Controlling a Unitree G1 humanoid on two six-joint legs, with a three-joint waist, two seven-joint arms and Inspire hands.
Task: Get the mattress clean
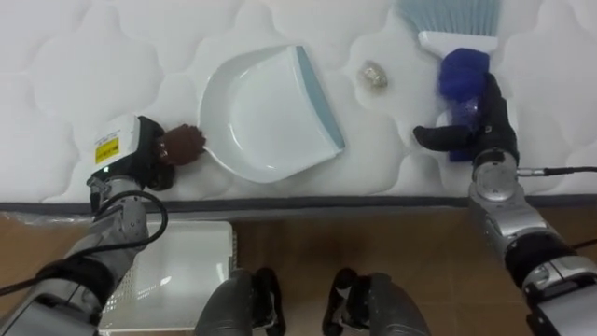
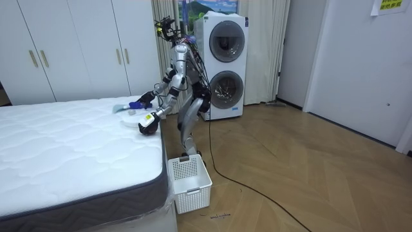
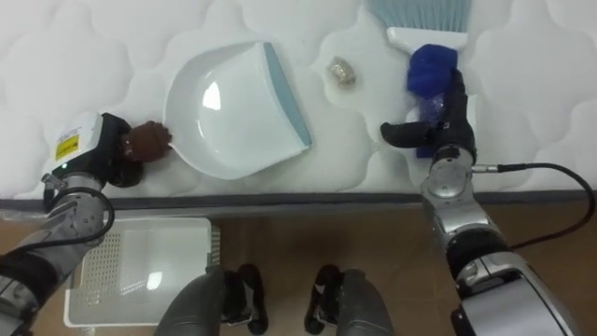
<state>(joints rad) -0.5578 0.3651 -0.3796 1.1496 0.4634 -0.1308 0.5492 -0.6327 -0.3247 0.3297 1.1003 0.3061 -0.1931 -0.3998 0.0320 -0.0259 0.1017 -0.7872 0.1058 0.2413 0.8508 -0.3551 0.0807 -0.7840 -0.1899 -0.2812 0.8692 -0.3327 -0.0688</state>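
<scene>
A white dustpan (image 1: 266, 112) lies on the quilted white mattress (image 1: 56, 75), its blue-edged lip turned to the right. My left hand (image 1: 138, 154) is curled round its brown handle (image 1: 184, 142) near the bed's front edge. A small crumpled scrap (image 1: 374, 75) rests just right of the pan's lip. Further right lies a brush with a blue handle (image 1: 464, 73) and pale blue bristles (image 1: 450, 13). My right hand (image 1: 485, 126) is open at that handle, thumb sticking out to the left. In the room view I stand bent over the bed's side.
A white slatted basket (image 1: 173, 275) stands on the wooden floor by my left foot, against the bed. The mattress's dark front edge (image 1: 308, 201) runs across below both hands. Stacked washing machines (image 2: 225, 64) stand behind me, wardrobes (image 2: 71, 45) beyond the bed.
</scene>
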